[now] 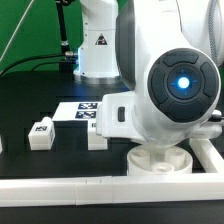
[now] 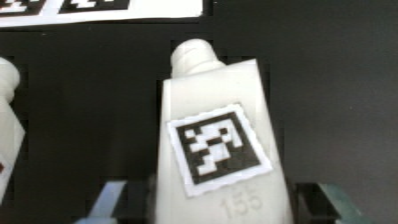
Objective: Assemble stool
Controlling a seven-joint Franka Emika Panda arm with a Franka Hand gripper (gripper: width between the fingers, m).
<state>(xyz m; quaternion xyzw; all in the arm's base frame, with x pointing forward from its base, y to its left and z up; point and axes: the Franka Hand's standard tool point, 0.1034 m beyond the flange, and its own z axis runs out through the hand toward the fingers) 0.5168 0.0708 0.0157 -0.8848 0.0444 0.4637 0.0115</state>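
Note:
In the wrist view a white stool leg point(image 2: 222, 140) with a square tag numbered 155 lies on the black table between my fingers. My gripper point(image 2: 222, 205) is closed on the leg. One fingertip point(image 2: 112, 200) and the other stand on either side of the leg. Part of another white piece point(image 2: 9, 120) shows at the frame edge. In the exterior view the round seat disc point(image 1: 160, 160) lies under the arm. Two tagged legs point(image 1: 42, 133) point(image 1: 97, 135) lie on the table. The arm's body hides my fingers there.
The marker board point(image 1: 85, 108) lies behind the legs and shows in the wrist view point(image 2: 89, 8) beyond the leg tip. A long white L-shaped rail point(image 1: 60, 187) runs along the front and up the exterior view's right. The robot base point(image 1: 98, 45) stands at the back.

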